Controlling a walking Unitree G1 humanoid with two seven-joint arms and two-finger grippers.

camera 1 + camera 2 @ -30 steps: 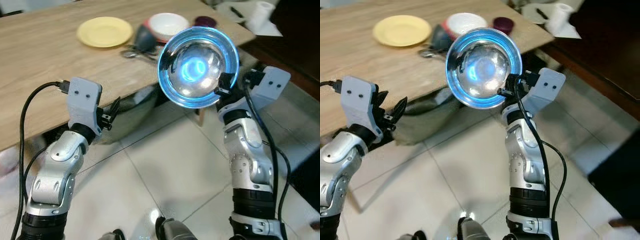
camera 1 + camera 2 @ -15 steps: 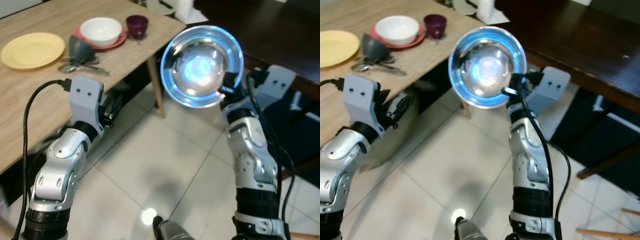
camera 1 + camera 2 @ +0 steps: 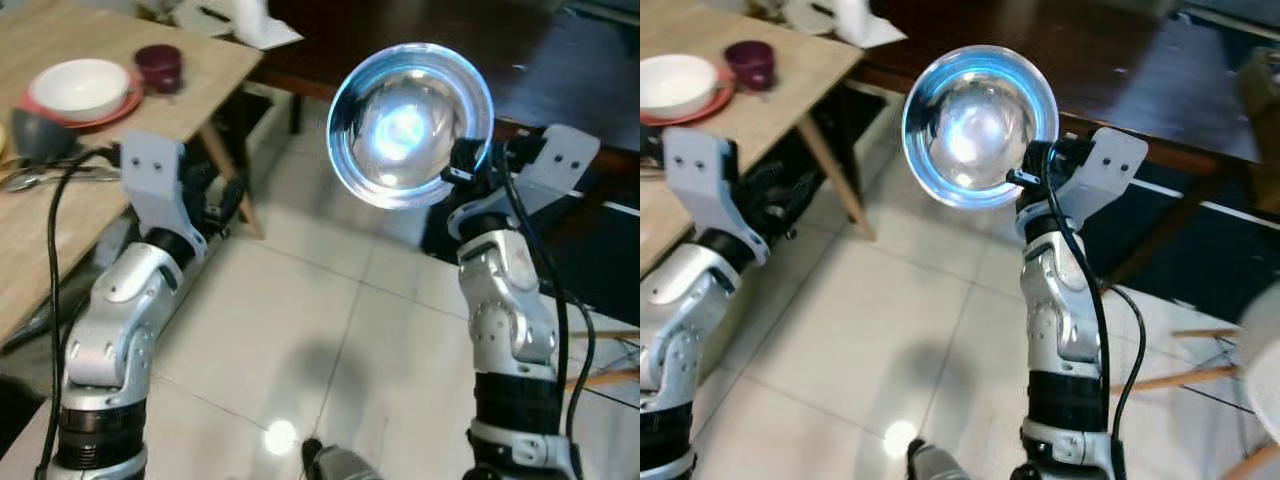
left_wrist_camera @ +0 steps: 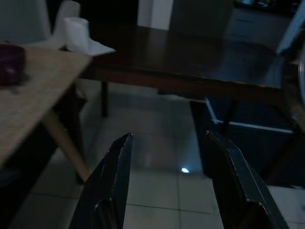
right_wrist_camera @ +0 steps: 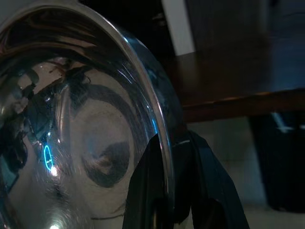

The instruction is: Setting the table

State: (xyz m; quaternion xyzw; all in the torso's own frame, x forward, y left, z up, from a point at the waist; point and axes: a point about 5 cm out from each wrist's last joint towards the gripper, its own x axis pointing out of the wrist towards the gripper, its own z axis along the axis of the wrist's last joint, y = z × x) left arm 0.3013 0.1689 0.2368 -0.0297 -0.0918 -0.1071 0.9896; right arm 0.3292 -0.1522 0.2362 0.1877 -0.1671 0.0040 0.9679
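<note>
A robot stands on a pale tiled floor (image 3: 300, 330) between two tables. Its right gripper (image 3: 462, 172) holds a shiny metal bowl (image 3: 408, 125) up in the air by the rim, one black finger inside and one outside, as the right wrist view shows with the fingers (image 5: 200, 191) pinched over the edge. The bowl is tipped on its side, its hollow facing the robot's head, and its rim glows blue with reflected light. It hangs over the floor in front of a dark wooden table (image 3: 1120, 60), well apart from the other dishes.

The left gripper (image 4: 167, 191) is raised near the corner of a light wooden table (image 3: 70, 180) on the robot's left. Its two fingers are spread apart with nothing between them (the left wrist view looks through the gap to the tiles and the dark table beyond).

On the light table sit a white bowl (image 3: 78, 86) resting on a red plate (image 3: 120, 108), a dark purple cup (image 3: 160, 66) just beside them, and a grey bowl (image 3: 35, 135) tipped over near the table's edge. Some cutlery (image 3: 30, 178) lies next to the grey bowl, too blurred to tell apart. A paper roll (image 3: 850, 18) stands on the dark table, just beyond the far corner of the light one.
</note>
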